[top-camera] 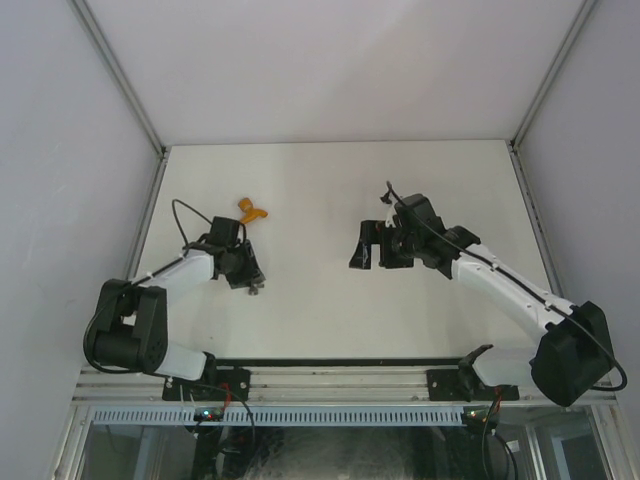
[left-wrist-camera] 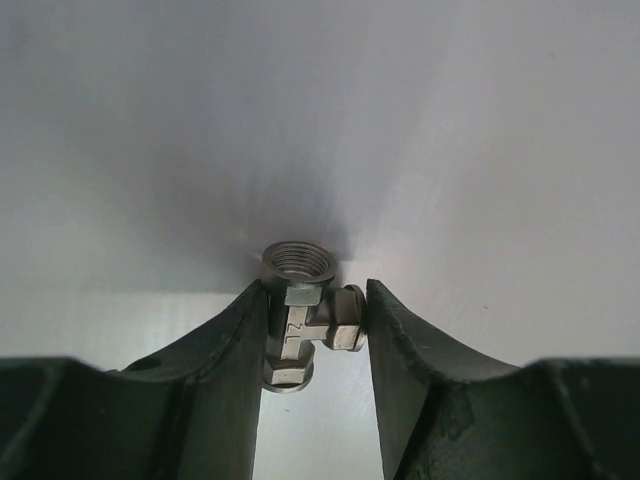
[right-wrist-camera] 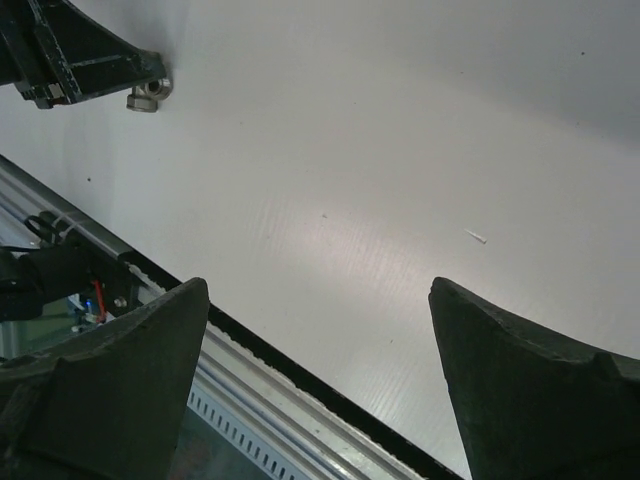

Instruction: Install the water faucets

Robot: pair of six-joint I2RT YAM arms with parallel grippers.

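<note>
The white table [top-camera: 330, 180] is walled on three sides, with open surface between the arms. The left gripper [left-wrist-camera: 318, 325] pinches the grey metal tee fitting [left-wrist-camera: 298, 322] at its fingertips. The orange tap body [top-camera: 250, 211] lies behind its wrist, apart. The right gripper [right-wrist-camera: 320, 340] hangs spread wide, its fingertips toward the front rail [right-wrist-camera: 260, 395].

You are looking into a lab test cell, not a home. A bare white table [top-camera: 330, 310] is boxed in by plain pale walls [top-camera: 60, 150] on metal corner posts [top-camera: 118, 75]. The left arm [top-camera: 180, 268] and right arm [top-camera: 500, 285] are bolted to an aluminium rail [top-camera: 330, 383], with loose wiring [right-wrist-camera: 45, 228] below.
</note>
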